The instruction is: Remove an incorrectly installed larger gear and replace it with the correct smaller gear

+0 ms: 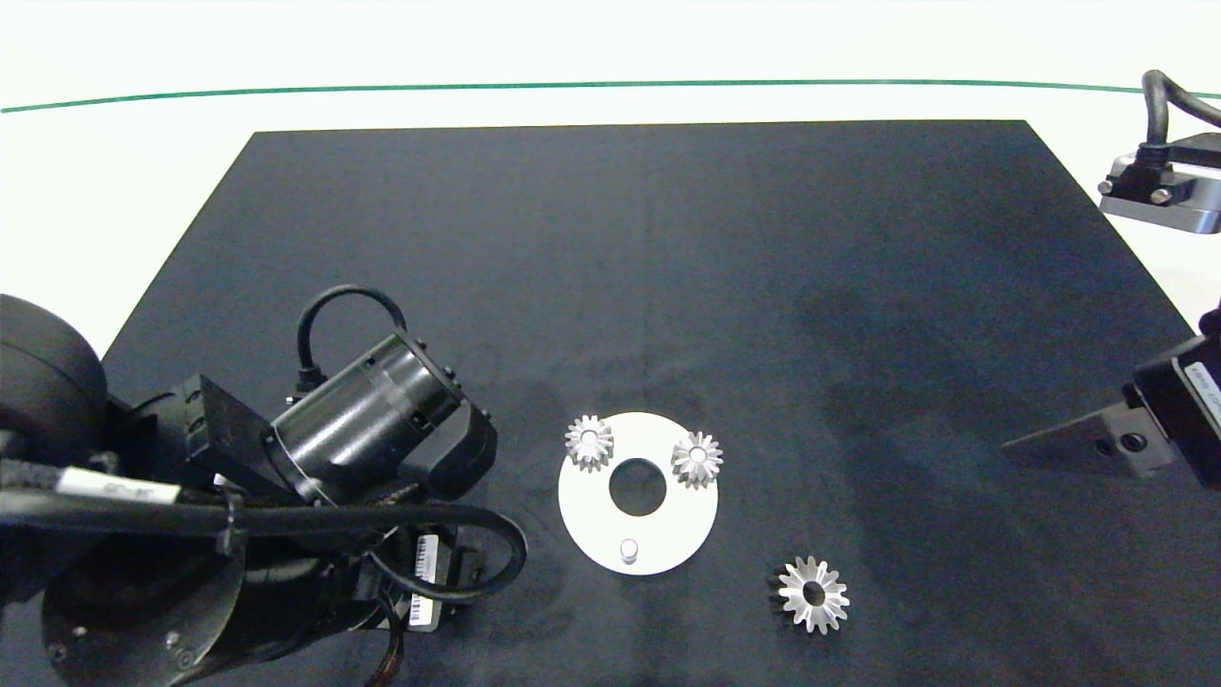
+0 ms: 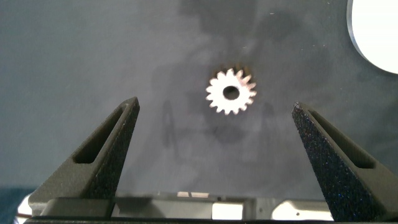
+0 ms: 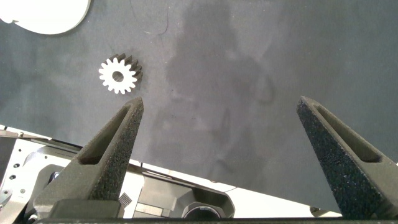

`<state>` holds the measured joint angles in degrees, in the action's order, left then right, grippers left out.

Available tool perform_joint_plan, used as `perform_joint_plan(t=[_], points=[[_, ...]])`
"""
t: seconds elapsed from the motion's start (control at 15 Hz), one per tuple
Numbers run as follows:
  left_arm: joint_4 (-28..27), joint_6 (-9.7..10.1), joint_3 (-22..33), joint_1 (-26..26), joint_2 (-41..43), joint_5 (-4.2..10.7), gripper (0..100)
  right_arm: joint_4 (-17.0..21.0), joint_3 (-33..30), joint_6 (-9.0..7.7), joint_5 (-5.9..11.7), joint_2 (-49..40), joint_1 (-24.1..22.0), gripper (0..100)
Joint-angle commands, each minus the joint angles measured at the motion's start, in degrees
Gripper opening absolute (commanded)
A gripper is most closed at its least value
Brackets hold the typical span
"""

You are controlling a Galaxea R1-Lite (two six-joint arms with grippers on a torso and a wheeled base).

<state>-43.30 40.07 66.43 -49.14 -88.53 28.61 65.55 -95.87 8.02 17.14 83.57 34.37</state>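
A white disc plate (image 1: 582, 515) lies on the black mat, carrying two small silver gears (image 1: 589, 442) (image 1: 697, 459) and one bare peg (image 1: 629, 550). The larger gear (image 1: 813, 594), with long pointed teeth, lies flat on the mat to the plate's front right; the right wrist view also shows this larger gear (image 3: 118, 75). A loose smaller gear (image 2: 231, 92) lies on the mat below my open left gripper (image 2: 216, 106), between and just beyond its fingertips, untouched. The left arm hides it in the head view. My right gripper (image 3: 217, 102) hovers open and empty at the mat's right edge.
The bulky left arm (image 1: 362, 420) covers the mat's front left corner. The black mat (image 1: 649, 267) lies on a white table, with a green line (image 1: 572, 85) across the far side. The plate's edge (image 2: 376, 31) shows in the left wrist view.
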Motion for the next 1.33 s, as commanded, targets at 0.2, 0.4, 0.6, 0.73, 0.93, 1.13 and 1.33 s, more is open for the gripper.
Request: perform_joint_plan(t=[0.2,0.4,0.6,0.73,0.93,1.13,1.33], points=[[1.6,-0.08,-3.1,0.3,-2.3,0.13,100,0.2,0.2,0.06,0.09,0.5,0.1,100],[3.3,0.45,-2.9,0.2,-4.3,-0.66,100,0.1,0.5,0.06,0.09,0.5,0.0,100],[4.6,1.24,-3.1,0.3,-6.4,-0.84,100,0.1,0.5,0.06,0.09,0.7,0.0,100],[5.4,1.33,-3.3,0.4,-6.7,-1.45,100,0.1,0.5,0.06,0.09,0.8,0.0,100],[5.8,1.33,-3.3,0.4,-6.7,-1.54,100,0.1,0.5,0.06,0.09,0.8,0.0,100],[6.7,1.33,-3.8,0.4,-7.2,-3.74,98,0.1,0.5,0.06,0.09,0.8,0.0,100],[6.8,1.59,-3.8,2.1,-7.2,-4.44,92,0.1,0.5,0.06,0.09,0.9,0.0,100]])
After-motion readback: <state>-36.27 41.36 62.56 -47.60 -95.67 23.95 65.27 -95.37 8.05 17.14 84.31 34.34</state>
